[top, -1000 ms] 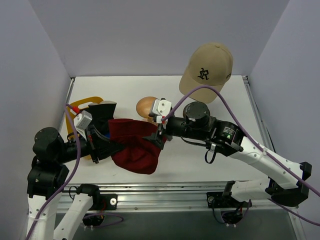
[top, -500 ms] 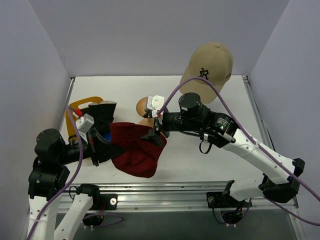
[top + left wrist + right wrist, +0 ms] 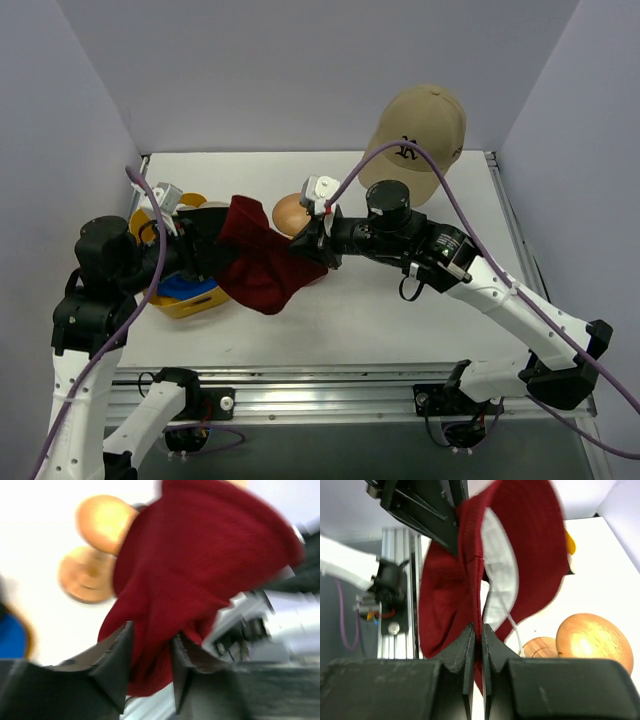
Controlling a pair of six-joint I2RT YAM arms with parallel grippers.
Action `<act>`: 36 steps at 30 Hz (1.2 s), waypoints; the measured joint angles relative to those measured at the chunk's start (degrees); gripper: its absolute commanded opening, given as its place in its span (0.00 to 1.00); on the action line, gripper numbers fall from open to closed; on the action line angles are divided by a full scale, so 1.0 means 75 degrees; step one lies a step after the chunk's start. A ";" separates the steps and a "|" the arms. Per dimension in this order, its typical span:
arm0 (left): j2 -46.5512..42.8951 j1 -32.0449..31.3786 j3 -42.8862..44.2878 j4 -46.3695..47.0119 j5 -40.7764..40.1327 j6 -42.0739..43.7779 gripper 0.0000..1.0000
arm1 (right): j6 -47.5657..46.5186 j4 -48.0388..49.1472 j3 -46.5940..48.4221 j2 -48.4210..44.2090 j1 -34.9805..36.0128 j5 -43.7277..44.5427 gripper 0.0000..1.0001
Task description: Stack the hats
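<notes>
Between left hand [image 3: 150,636] and right hand [image 3: 478,630], only the right tight on it, red hat [image 3: 262,268] beside wooden stand [image 3: 290,212]

The white tabletop [image 3: 400,310] carries three things that show. A yellow tray [image 3: 190,303] sits at its left edge, with a blue cap [image 3: 180,287] lying inside it. Near the middle stands a wooden stand [image 3: 288,212] with a rounded knob and a flat disc base; whether it is upright or tipped cannot be told. At the back right corner a tan cap [image 3: 420,125] with a dark logo sits raised, hiding whatever holds it up.
</notes>
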 measured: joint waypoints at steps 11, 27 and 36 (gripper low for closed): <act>0.0697 0.0006 0.0895 -0.0673 -0.4255 -0.0493 0.71 | 0.1288 0.0638 0.1043 0.1655 -0.0370 -0.0047 0.00; 0.0592 0.0009 -0.0178 0.0047 -0.2841 -0.1236 0.72 | 0.2267 0.1749 0.1288 0.1807 -0.0542 -0.0242 0.00; 0.0836 0.0009 -0.0659 0.0801 -0.2393 -0.1740 0.63 | 0.2457 0.2124 0.0956 0.1807 -0.0542 -0.0236 0.00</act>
